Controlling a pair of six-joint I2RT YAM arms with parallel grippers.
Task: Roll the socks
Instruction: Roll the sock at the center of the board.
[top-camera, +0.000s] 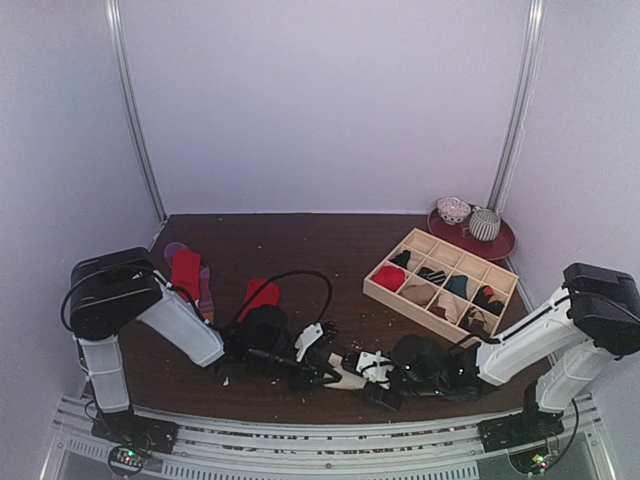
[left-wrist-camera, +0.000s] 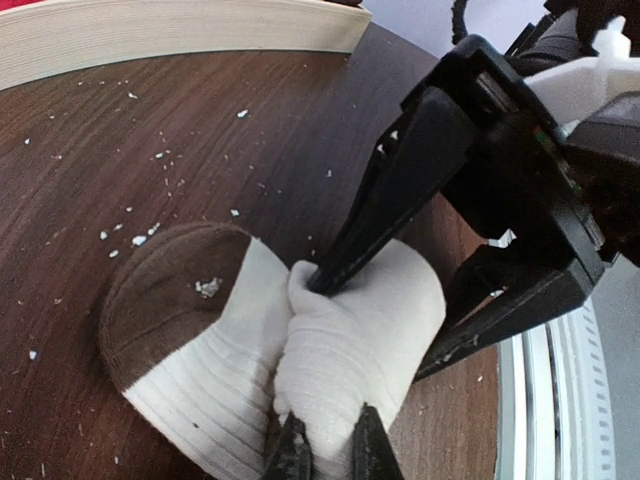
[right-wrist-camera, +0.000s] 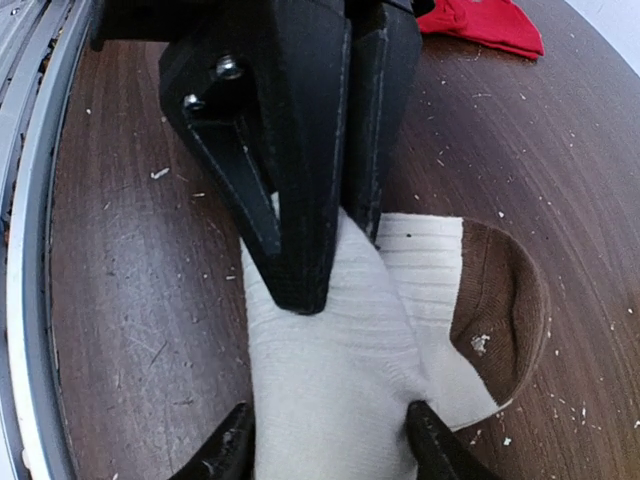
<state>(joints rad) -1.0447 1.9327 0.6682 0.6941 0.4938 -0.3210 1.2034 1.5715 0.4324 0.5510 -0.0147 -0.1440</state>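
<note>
The left gripper (left-wrist-camera: 330, 452) is pinched tight on a fold of the cream sock (left-wrist-camera: 350, 330), with fabric bunched between its nearly touching fingers. Facing it, the right gripper (right-wrist-camera: 330, 450) is closing on the same sock from the opposite side, its jaws still partly open around the cloth. The sock's brown end (left-wrist-camera: 165, 300) lies flat on the table (left-wrist-camera: 150, 150), off to one side of both grippers. A red sock (right-wrist-camera: 480, 22) lies well beyond the left gripper. The wooden tray (top-camera: 440, 283) sits farther out past the right gripper.
</note>
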